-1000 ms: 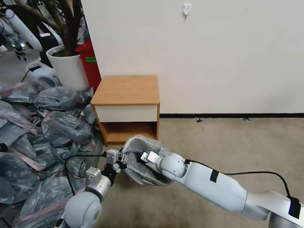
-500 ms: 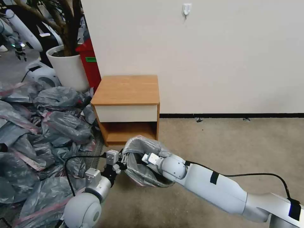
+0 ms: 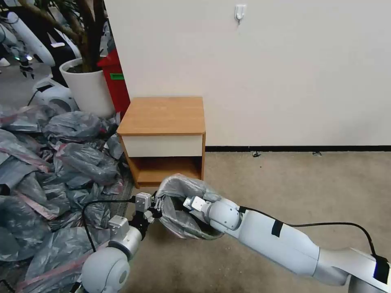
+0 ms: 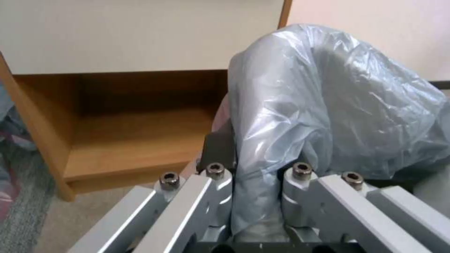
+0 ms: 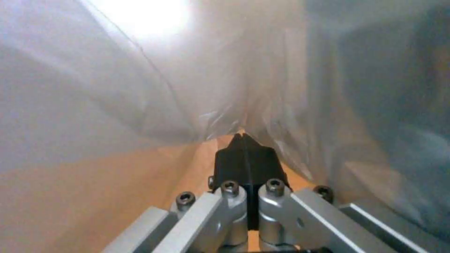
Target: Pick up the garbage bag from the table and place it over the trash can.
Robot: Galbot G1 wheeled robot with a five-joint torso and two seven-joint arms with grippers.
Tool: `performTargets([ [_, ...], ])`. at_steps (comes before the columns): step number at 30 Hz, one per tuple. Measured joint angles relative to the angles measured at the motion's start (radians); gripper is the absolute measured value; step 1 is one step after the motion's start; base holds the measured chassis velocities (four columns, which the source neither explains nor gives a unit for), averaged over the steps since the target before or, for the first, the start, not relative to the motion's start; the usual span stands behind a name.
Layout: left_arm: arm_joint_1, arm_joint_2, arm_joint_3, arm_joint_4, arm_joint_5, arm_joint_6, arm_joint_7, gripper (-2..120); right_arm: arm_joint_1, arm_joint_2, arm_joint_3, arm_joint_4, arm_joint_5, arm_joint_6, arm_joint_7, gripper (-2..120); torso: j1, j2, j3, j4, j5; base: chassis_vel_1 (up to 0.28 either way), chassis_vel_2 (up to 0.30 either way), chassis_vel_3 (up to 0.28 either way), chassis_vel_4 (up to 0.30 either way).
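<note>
**Thin film, gripped at the rim: the bag is over the can**

The garbage bag [image 3: 183,203] sits on the floor just in front of the nightstand [image 3: 163,116], draped and ballooned over what I judge to be the trash can; the can itself is hidden under the plastic. The nightstand's tabletop is bare.

The left tool [image 3: 157,205] is on the bag's side away from the right arm, its fingers closed on a gathered fold of the grey film, as the left wrist view shows [image 4: 255,196]. The right tool [image 5: 246,158] reaches inside the bag's mouth, black fingertips pressed together; whether any film is caught between them I cannot tell.

The bag looks feather-light, limp and slick, with no stiffness of its own: it will crumple, cling and trap air rather than hold a shape. It probably tears if dragged over an edge. The best hold is the doubled rim, pinched in bunched folds on opposite sides, so the mouth can be stretched over the can's edge.
</note>
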Motion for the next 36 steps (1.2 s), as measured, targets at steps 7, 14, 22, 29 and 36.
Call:
performTargets([
  [7,-0.007,-0.004,0.005,0.014,-0.004,0.002,-0.017,9,0.005,-0.002,-0.002,0.014,0.005,0.0,0.002,0,0.0,0.0,0.0,0.0,0.0,0.0,0.0,0.0,0.0],
  [14,-0.014,-0.005,0.002,0.018,-0.01,0.007,-0.026,9,0.005,-0.011,-0.005,0.034,0.012,0.0,0.004,0,0.0,0.0,0.0,0.0,0.0,0.0,0.0,0.0,0.0],
  [22,-0.03,-0.002,-0.001,0.029,-0.028,0.022,-0.037,9,0.018,-0.039,-0.008,0.081,0.045,0.0,0.021,0,0.0,0.0,0.0,0.0,0.0,0.0,0.0,0.0,0.0],
  [29,-0.045,-0.004,0.0,0.047,-0.047,0.024,-0.055,9,0.025,-0.072,-0.01,0.151,0.077,0.0,0.031,0,0.0,0.0,0.0,0.0,0.0,0.0,0.0,0.0,0.0],
  [36,-0.048,-0.011,0.001,0.055,-0.055,0.024,-0.061,9,0.03,-0.101,-0.008,0.211,0.096,0.0,0.035,0,0.0,0.0,0.0,0.0,0.0001,0.0,0.0,0.0,0.0],
])
